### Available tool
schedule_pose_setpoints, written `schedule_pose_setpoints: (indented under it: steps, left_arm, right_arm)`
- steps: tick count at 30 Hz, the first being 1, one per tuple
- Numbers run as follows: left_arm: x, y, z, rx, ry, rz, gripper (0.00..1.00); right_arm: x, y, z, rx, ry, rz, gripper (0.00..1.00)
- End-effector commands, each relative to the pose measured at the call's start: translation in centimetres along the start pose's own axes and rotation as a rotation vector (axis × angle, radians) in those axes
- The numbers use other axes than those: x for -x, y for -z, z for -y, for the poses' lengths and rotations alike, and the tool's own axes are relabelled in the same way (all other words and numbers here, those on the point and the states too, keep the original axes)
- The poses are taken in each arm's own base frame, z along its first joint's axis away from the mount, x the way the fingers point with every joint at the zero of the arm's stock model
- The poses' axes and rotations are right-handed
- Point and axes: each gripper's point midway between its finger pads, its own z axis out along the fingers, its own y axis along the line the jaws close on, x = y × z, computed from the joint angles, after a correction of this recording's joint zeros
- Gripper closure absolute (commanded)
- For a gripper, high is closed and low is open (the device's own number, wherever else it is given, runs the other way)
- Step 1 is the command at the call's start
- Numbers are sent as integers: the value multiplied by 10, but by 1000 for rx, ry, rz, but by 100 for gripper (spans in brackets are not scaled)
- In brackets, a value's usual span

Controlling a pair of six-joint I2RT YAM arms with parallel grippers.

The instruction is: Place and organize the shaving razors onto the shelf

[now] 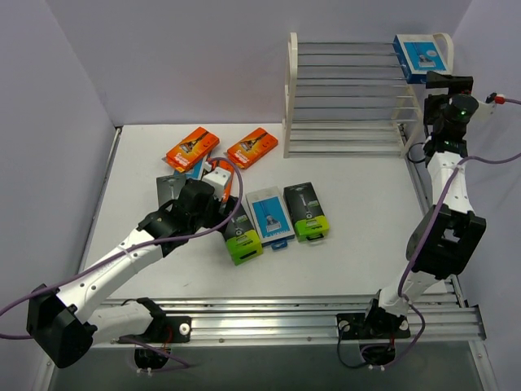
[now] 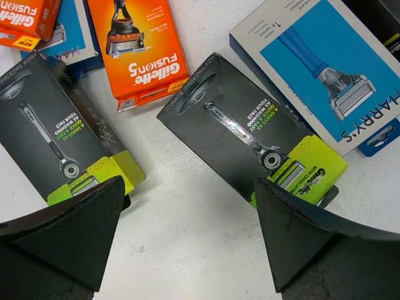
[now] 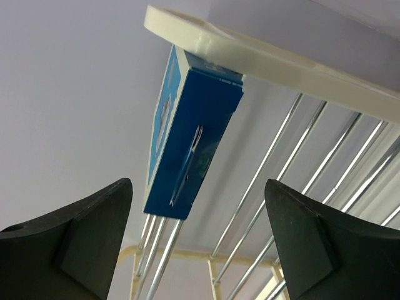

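Right fingers (image 3: 199, 187) are spread wide and empty, just below a blue-and-white razor pack (image 3: 187, 125) lying flat on the top rods of the shelf (image 1: 346, 90), against its right end. Left fingers (image 2: 187, 206) hang spread above a black-and-lime pack (image 2: 250, 144) lying on the surface (image 2: 181, 250).

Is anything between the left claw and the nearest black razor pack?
Nothing visible. The open left claw hangs above the table, and the black pack lies uncovered just below it. The blue pack and orange pack lie beside it, not on top.
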Motion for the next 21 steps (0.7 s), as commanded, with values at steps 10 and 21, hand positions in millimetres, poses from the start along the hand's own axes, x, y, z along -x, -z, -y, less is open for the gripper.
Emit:
schedule_pose_setpoints:
  steps: [10, 21]
  left_arm:
    - [32, 18, -18, 70, 26, 103, 6]
    - [34, 24, -42, 177, 39, 132, 6]
  right_arm:
    - [7, 101, -74, 179, 126, -53, 15]
    - [-81, 216, -27, 211, 320, -371, 14]
